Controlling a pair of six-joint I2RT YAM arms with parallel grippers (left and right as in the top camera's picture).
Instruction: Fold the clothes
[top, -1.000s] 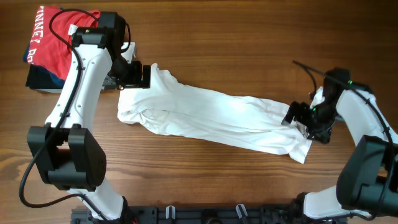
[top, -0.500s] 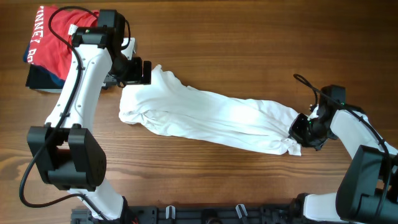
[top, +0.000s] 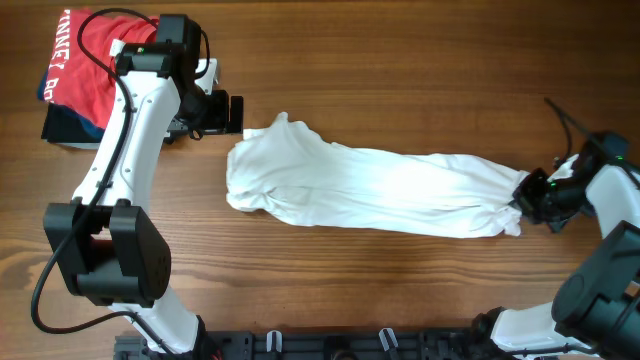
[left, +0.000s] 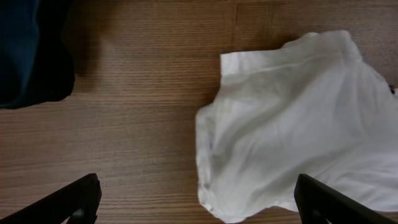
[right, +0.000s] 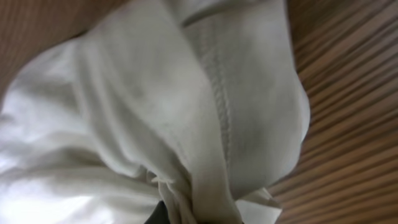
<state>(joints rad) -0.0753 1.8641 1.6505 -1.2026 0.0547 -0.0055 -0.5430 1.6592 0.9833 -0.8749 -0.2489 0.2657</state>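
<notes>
The white T-shirt (top: 370, 185) lies bunched in a long band across the table, no lettering showing. My left gripper (top: 235, 113) stands open just left of the shirt's upper left corner, apart from it. In the left wrist view the shirt (left: 298, 124) fills the right side, with bare wood and the shirt's left part between my wide-apart fingertips (left: 74, 202). My right gripper (top: 527, 197) is shut on the shirt's right end near the table's right edge. The right wrist view is nearly all gathered cloth (right: 155, 93), which hides the jaws of that gripper (right: 186, 214).
A red shirt with white lettering (top: 85, 60) lies on folded blue and dark garments (top: 65, 125) at the back left corner. A dark garment (left: 31, 50) shows at the upper left of the left wrist view. A black rail (top: 330, 345) runs along the front edge.
My right gripper shut on the shirt's right end and pulled it to the right. The whole shirt slid right, away from the left gripper, which stayed open in place.
</notes>
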